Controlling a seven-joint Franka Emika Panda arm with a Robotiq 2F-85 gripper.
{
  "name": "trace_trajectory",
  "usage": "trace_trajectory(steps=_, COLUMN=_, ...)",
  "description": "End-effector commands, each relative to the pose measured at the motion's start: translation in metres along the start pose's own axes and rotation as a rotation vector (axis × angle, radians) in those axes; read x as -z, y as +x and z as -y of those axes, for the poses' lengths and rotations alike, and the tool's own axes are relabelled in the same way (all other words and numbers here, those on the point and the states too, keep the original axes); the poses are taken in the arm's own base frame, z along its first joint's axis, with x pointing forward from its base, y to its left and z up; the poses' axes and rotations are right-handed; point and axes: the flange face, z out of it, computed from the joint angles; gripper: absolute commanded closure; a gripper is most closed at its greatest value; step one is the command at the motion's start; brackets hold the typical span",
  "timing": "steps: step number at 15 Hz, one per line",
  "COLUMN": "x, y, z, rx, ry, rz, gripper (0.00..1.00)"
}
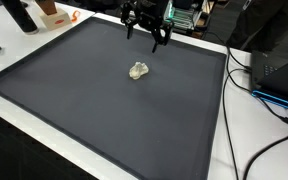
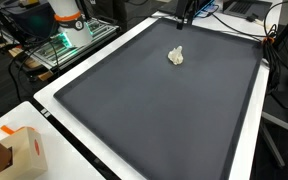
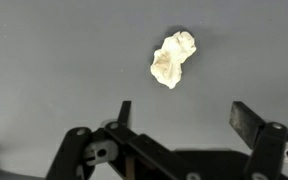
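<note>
In an exterior view, the black metal gripper (image 1: 150, 40) hovers with its jaws wide over a dark grey mat (image 1: 84, 110). A pale crumpled wad (image 1: 137, 71) lies at its 6 o'clock. In the wrist view, the wad (image 3: 172, 59) sits at 12 o'clock, untouched.

Small crumpled lump (image 1: 137, 71), pale cream, irregular in outline, resting loose on the far half of the dark grey mat (image 1: 104, 110), well apart from its edges.
</note>
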Motion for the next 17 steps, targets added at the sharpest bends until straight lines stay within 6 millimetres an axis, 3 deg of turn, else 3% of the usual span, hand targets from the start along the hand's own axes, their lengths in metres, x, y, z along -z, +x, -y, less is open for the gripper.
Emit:
trace_trajectory(steps=1, x=0.008, y=-0.006, z=-0.016, rx=-0.064, ry=0.090, rz=0.013, gripper=0.00)
trace_trajectory(steps=10, x=0.022, y=-0.006, z=-0.037, rx=-0.173, ry=0.189, rz=0.028, gripper=0.00)
trace_trajectory(steps=11, x=0.022, y=0.003, z=-0.029, rx=-0.162, ry=0.160, rz=0.034, gripper=0.00)
trace_trajectory(steps=17, x=0.024, y=0.002, z=-0.032, rx=-0.170, ry=0.165, rz=0.032, gripper=0.00)
